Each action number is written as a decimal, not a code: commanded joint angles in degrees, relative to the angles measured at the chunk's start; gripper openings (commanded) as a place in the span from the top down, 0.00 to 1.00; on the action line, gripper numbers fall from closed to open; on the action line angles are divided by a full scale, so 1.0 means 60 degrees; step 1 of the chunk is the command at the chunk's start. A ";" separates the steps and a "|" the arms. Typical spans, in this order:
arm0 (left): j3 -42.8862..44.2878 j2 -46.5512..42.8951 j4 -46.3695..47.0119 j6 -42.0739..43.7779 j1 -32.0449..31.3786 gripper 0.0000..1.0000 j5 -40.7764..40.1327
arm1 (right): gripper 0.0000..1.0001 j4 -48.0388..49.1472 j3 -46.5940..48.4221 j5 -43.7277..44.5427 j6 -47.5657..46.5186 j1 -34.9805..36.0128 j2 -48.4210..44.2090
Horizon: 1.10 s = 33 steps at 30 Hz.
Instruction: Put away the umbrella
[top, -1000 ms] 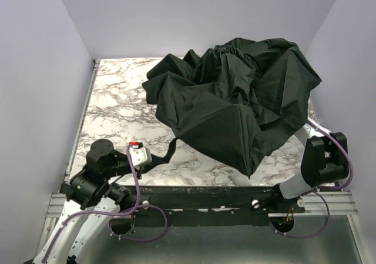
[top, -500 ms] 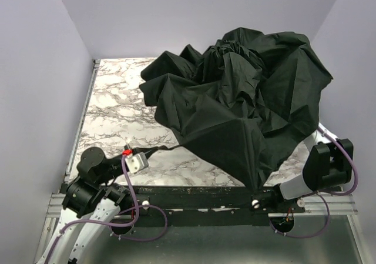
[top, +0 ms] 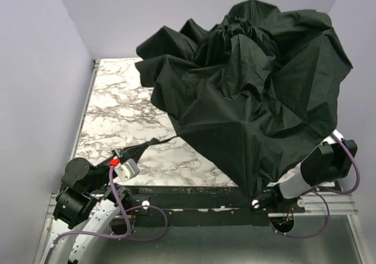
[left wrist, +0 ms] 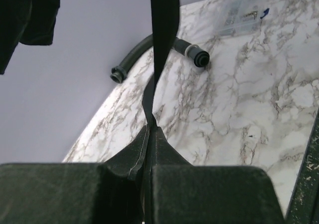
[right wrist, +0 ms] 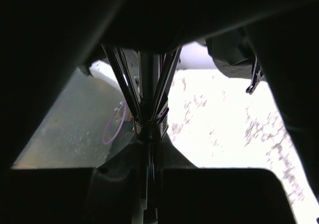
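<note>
Marble table (top: 117, 117): left gripper (left wrist: 151, 131) pinches strap (left wrist: 163, 24) of umbrella (top: 252, 99); right gripper (right wrist: 148, 144) clamps shaft (right wrist: 148, 79).

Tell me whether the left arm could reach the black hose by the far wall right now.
Probably not: the left hand is shut on the umbrella strap, and the hose lies well beyond it.

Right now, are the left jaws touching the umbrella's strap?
Touching. The left wrist view shows the strap pinched between the shut left jaws, running upward out of frame.

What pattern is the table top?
The table is white with grey marble veining, clearest in the top external view.
</note>
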 commanded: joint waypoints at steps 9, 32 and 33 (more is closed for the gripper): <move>0.1272 0.1114 0.0643 -0.0220 -0.0026 1.00 -0.0859 | 1.00 -0.0719 0.5099 0.0871 -0.0063 0.0420 0.2270; 0.2702 0.2842 0.1683 0.1083 0.0632 1.00 -0.1295 | 1.00 -1.5402 0.8353 0.3187 -1.2291 0.0510 0.2558; 0.2683 0.2877 0.1663 0.1114 0.0716 1.00 -0.1288 | 1.00 -1.5611 0.8324 0.3222 -1.2580 0.0510 0.2500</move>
